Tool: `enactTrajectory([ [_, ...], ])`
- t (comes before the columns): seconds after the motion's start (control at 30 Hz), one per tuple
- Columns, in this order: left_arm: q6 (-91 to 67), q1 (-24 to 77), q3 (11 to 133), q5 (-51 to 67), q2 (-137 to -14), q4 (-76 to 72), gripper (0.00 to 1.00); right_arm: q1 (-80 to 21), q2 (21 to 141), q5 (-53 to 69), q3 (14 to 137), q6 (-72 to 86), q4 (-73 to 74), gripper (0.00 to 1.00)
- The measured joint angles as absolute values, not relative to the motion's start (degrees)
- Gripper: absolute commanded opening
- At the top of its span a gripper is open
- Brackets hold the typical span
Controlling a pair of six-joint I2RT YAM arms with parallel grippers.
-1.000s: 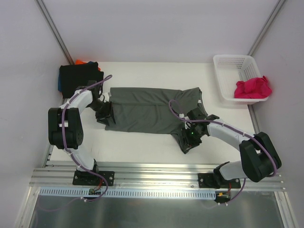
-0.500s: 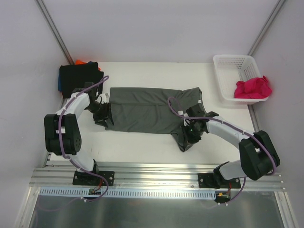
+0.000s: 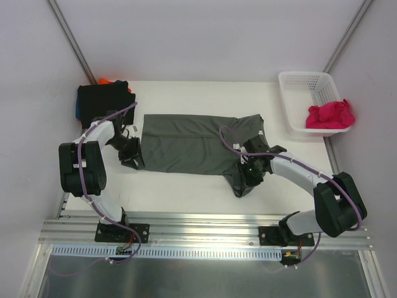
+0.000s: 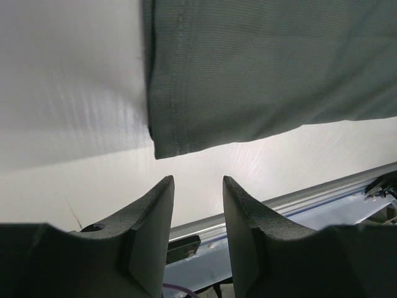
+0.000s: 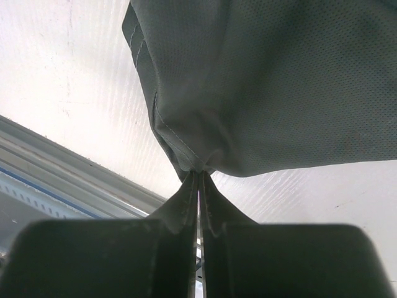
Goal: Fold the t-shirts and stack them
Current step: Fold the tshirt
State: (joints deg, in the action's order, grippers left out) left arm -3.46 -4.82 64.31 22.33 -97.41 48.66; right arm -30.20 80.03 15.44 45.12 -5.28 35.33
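Lying spread across the middle of the bench (image 3: 186, 186), the dark grey t-shirt (image 3: 192, 143) ran from 9 o'clock to 3 o'clock in the top view. One darker flap of it trailed toward 5 o'clock.

The left pincer (image 4: 197, 183) sat low at the shirt's 9 o'clock edge. Its two fingers (image 4: 152, 217) stood apart with nothing between them. In the left wrist view a hemmed corner of the cloth lay just beyond the fingertips, untouched, with bare bench surface beneath.

The right pincer (image 5: 198, 177) was closed tight on the trailing flap of the same shirt. The right wrist view showed the fabric drawn into a small bunched peak where the tips met, and a stitched hem ran up from that point toward 11 o'clock.

A pile of t-shirts (image 3: 102, 98) occupied the bench's 10 o'clock corner, only a narrow gap from the grey one. Black was on top, with blue showing at the left side and orange at the far edge.

At 2 o'clock stood a white lattice basket (image 3: 302, 77). The magenta-pink t-shirt (image 3: 330, 116) lay crumpled in its near end, bulging over the rim.
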Motion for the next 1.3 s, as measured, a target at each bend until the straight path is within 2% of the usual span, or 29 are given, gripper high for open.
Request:
enactTrajectory([
  [0.57, -3.66, -7.22, 67.75, 22.39, -105.65, 48.45, 0.34, -29.04, 79.77, 15.16, 45.15, -5.89, 35.31, 0.0],
  [0.7, -3.79, -7.25, 67.88, 22.48, -106.78, 48.38, 0.26, -28.64, 79.77, 14.92, 45.43, -6.26, 35.2, 0.0],
  [0.77, -3.92, -7.25, 67.9, 22.55, -106.83, 48.38, 0.19, -28.51, 79.77, 14.76, 45.43, -6.33, 35.18, 0.01],
  [0.83, -3.99, -7.25, 67.9, 22.68, -106.83, 48.36, 0.05, -28.42, 79.77, 14.57, 45.43, -6.48, 35.14, 0.0],
  [0.87, -4.16, -7.25, 67.9, 22.74, -106.83, 48.4, 0.02, -28.38, 79.77, 14.5, 45.43, -6.5, 35.14, 0.0],
  [1.3, -4.1, -7.25, 68.07, 24.1, -106.63, 48.58, 0.0, -23.79, 79.33, 13.69, 47.48, -7.4, 35.16, 0.0],
])
